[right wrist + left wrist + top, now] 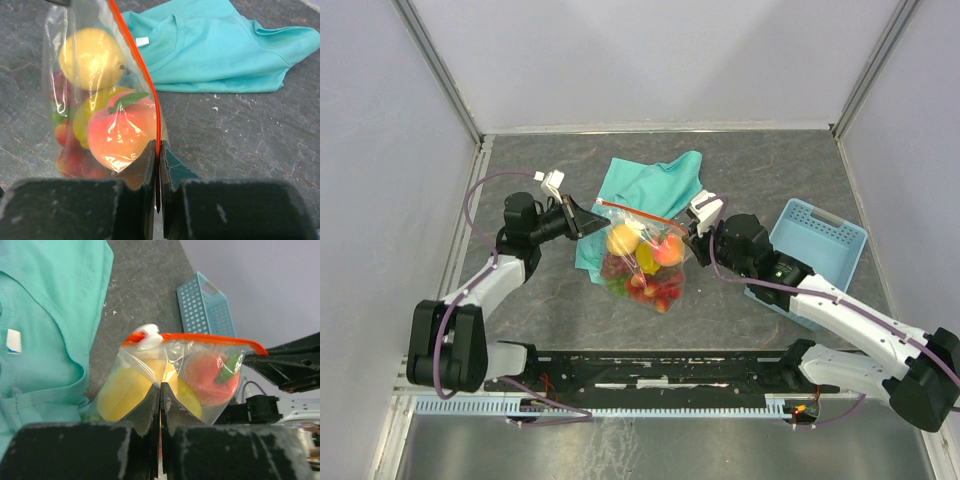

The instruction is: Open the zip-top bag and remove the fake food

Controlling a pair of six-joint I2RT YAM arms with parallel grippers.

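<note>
The zip-top bag (642,258) seems unopened
left gripper (160,388), right gripper (157,150) pinch its opposite edges; fake food (119,131) all inside it

Pale lilac walls (660,60) with metal corner posts (438,68) enclose a dark, mottled grey tabletop (770,160).
</note>
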